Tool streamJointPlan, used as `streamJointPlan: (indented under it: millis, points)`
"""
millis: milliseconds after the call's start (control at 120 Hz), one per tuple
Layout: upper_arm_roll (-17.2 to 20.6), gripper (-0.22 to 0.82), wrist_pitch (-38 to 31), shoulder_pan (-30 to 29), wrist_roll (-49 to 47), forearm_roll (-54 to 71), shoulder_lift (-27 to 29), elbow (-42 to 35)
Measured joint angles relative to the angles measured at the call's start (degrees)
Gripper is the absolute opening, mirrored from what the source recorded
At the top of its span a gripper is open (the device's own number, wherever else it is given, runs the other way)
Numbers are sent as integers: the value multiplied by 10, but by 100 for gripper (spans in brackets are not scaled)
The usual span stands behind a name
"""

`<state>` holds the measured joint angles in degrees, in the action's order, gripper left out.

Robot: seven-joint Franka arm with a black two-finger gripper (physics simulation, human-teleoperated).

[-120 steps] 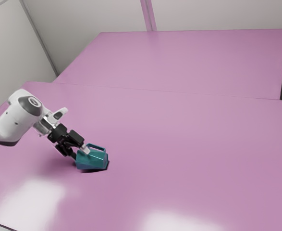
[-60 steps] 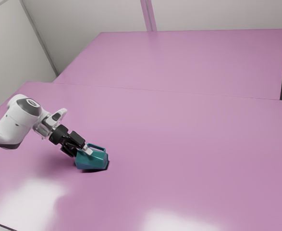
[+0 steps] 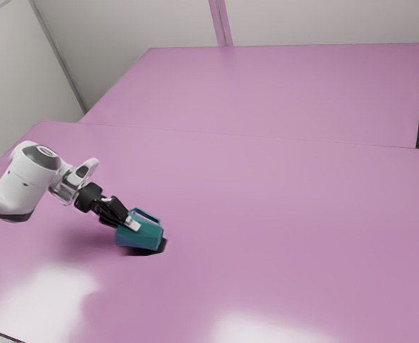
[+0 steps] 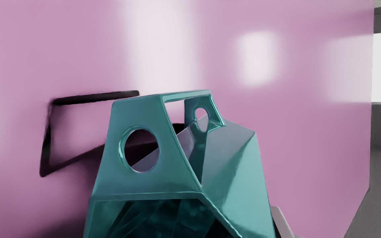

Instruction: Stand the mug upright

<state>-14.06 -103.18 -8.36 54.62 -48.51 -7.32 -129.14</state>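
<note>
- Teal mug (image 3: 143, 236) is on its side, tilted, base end lower, handle (image 4: 144, 114) uppermost; dark shadow beneath suggests it's just clear of the bench (image 3: 266, 214).
- Gripper (image 3: 129, 223) looks clamped on the mug's wall at the mouth end, one finger outside; the other's hidden, so that's my best read.
- Step in hand, I'd say: lift & tip upright. Approx. early days.
- I need a bit more height first, then pitch the hand toward vertical, slowly, base swinging under.
- Watch for slip, esp. if the base edge catches.
- Lower flat, then release.
</note>
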Motion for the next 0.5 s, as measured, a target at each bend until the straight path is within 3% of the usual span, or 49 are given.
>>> streamJointPlan:
  millis: [500]
  points:
    - [1,-17,-6,33,11,-7,42,6]
